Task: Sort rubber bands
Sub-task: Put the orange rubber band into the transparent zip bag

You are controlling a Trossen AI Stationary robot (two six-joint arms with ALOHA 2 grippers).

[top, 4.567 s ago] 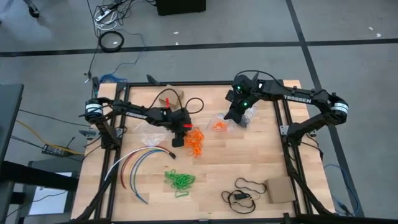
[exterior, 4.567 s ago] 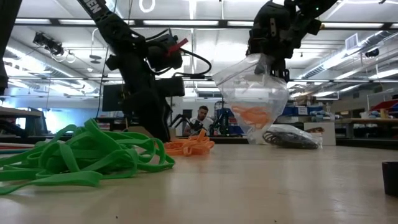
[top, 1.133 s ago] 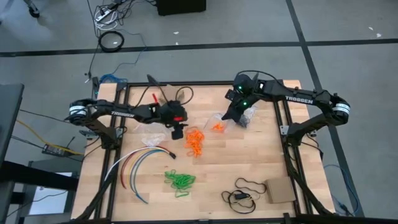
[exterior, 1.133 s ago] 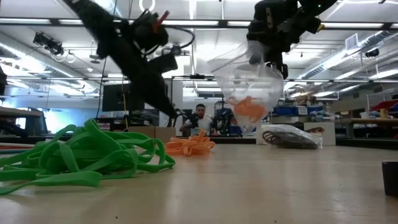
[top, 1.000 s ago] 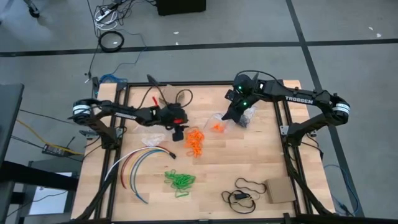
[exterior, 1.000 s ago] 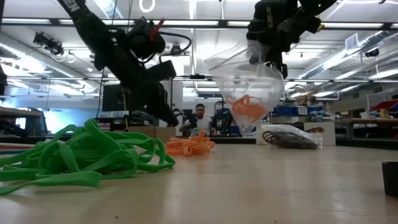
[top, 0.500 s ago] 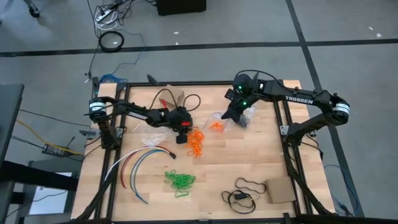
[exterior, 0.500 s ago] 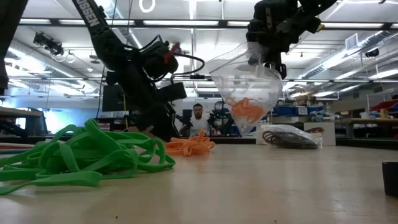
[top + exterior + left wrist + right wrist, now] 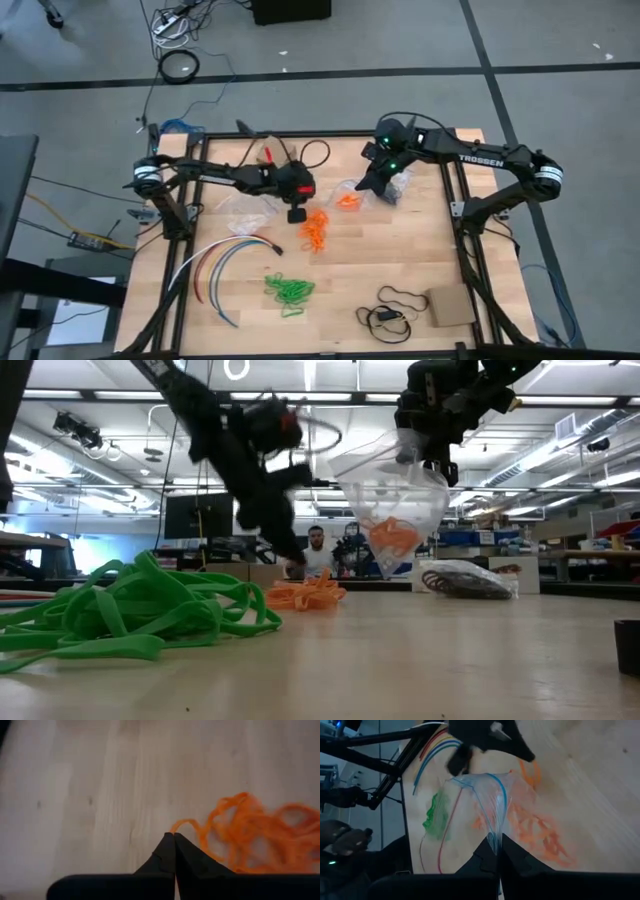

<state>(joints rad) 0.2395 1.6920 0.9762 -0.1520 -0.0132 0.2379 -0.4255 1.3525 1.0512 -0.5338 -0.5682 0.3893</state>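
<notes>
An orange rubber-band heap [image 9: 313,230] lies mid-table, and a bright green heap [image 9: 288,290] nearer the front edge [image 9: 120,615]. My left gripper [image 9: 297,213] is shut just over the orange heap's far left edge [image 9: 240,832]. My right gripper [image 9: 374,186] is shut on a clear plastic bag [image 9: 395,510] with orange bands [image 9: 395,538] inside. A second bag with dark bands [image 9: 468,580] lies flat on the table under the right arm. My right gripper pinches the clear bag's top edge [image 9: 494,837] between its two fingers, coming from above. The bag hangs open below the fingers, seemingly lifted clear of the table, with the orange bands gathered in its bottom.
A flat clear bag [image 9: 240,215] lies left of the left gripper. Long curved coloured cables [image 9: 225,262] cover the near left. A black cord loop [image 9: 395,300] and a cardboard piece [image 9: 450,305] sit near right. The wood between the heaps is bare.
My left gripper has moved a little toward the table's right, dipping low by the orange heap and then swinging on over its far end. The bag in my right gripper has stayed hanging in the same place.
</notes>
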